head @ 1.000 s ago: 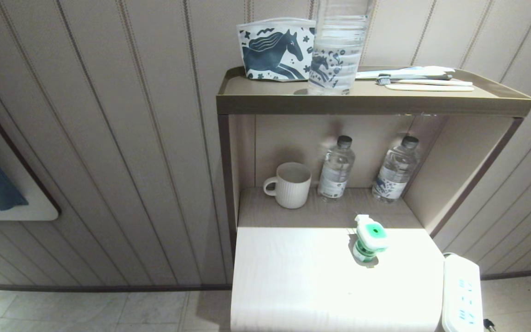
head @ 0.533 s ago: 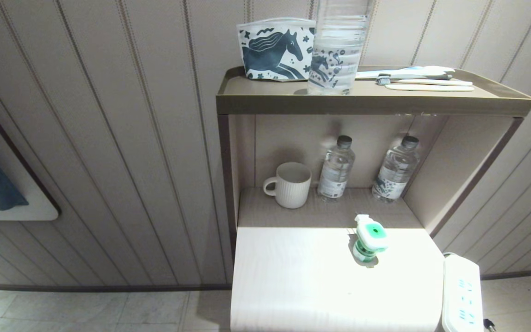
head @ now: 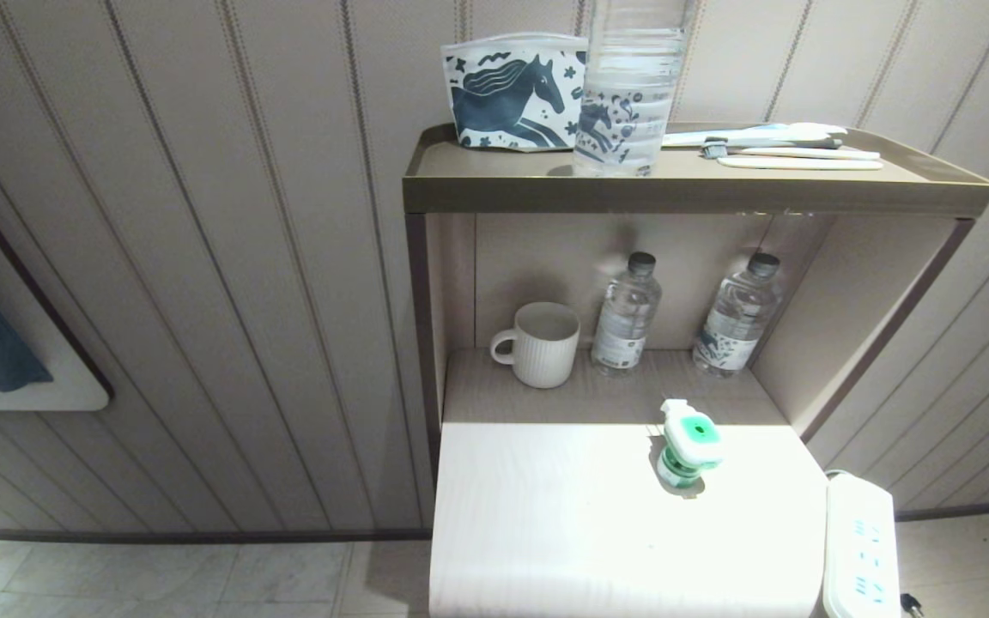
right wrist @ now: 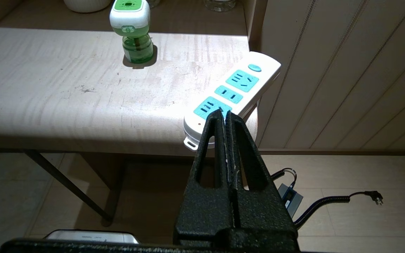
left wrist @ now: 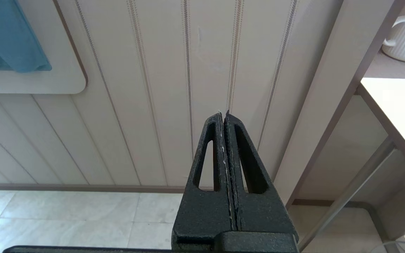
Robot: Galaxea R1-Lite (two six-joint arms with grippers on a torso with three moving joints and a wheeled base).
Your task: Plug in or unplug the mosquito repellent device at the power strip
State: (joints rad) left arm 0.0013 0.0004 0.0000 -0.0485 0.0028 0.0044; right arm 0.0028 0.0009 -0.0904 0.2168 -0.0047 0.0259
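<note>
The mosquito repellent device point(head: 688, 445) stood upright and unplugged on the pale tabletop point(head: 546, 515), lower centre-right of the head view, apart from the power strip point(head: 860, 549) lying at the table's right edge in the lower right corner. A ribbed white mug point(head: 540, 343) and two water bottles point(head: 627, 313) sat behind it on the shelf. The left gripper point(left wrist: 223, 114) and right gripper point(right wrist: 223, 111) both had their fingers pressed together, holding nothing.

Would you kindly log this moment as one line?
mosquito repellent device: unplugged, upright on table | power strip: sockets free | left gripper: shut | right gripper: shut
</note>
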